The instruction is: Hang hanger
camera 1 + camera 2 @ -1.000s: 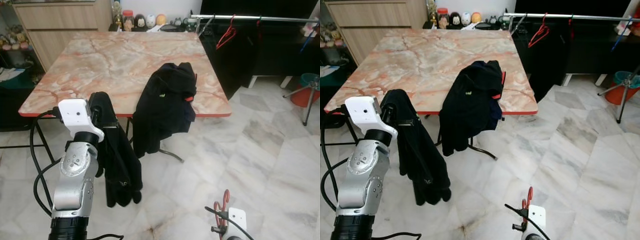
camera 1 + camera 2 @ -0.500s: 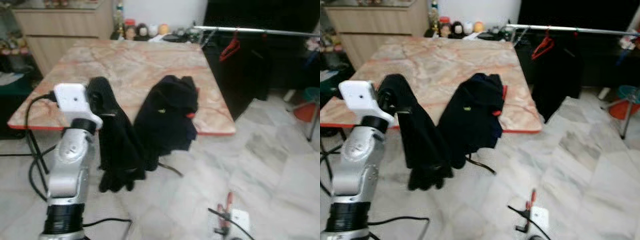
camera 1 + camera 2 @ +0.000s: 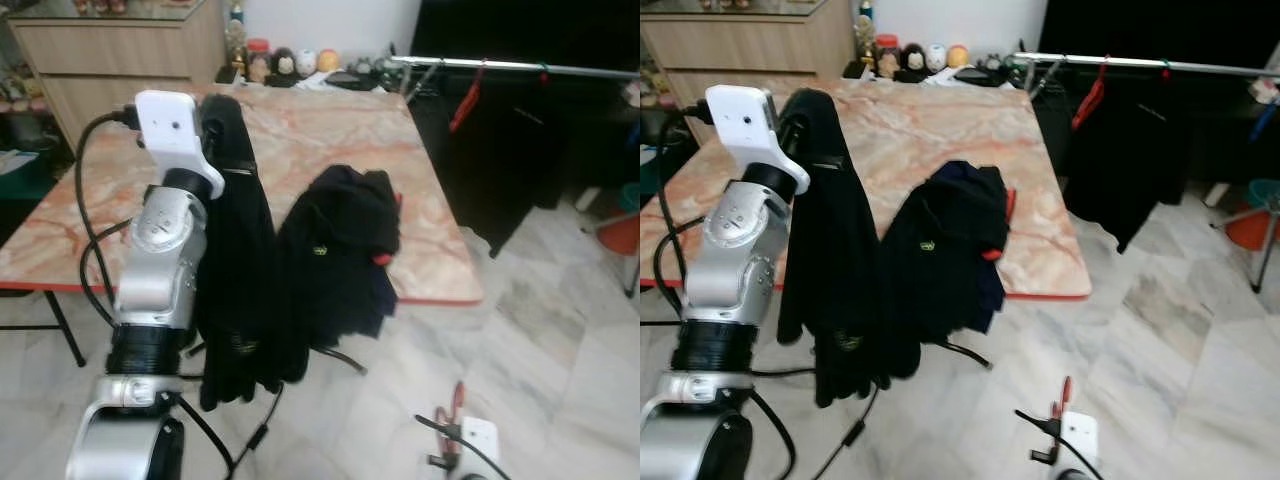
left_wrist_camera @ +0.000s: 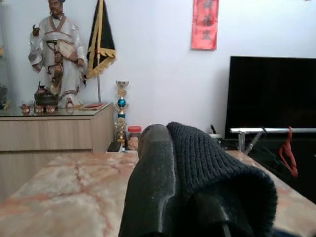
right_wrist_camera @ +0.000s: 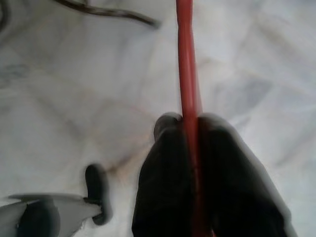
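Note:
My left gripper (image 3: 214, 112) is raised above the marble table (image 3: 320, 125), shut on a black garment (image 3: 240, 270) that hangs down from it past the table's front edge. In the left wrist view one black finger (image 4: 153, 182) shows beside the knit cloth (image 4: 217, 168) draped over it. Low at my right, the right gripper (image 5: 190, 121) is shut on a red hanger (image 5: 185, 59), which sticks up over the floor (image 3: 456, 398). A metal rail (image 3: 520, 68) runs at the back right, carrying another red hanger (image 3: 465, 100) and dark clothes.
A second black garment (image 3: 345, 250) lies over the table's front edge. A wooden cabinet (image 3: 110, 55) stands at the back left, with small figurines (image 3: 290, 62) behind the table. A tripod leg and an orange tub (image 3: 625, 230) are at the far right. Cables (image 3: 255, 440) trail on the marble floor.
My left arm has risen with the black garment to higher above the tabletop. The camera has shifted. The right gripper stays low with the red hanger.

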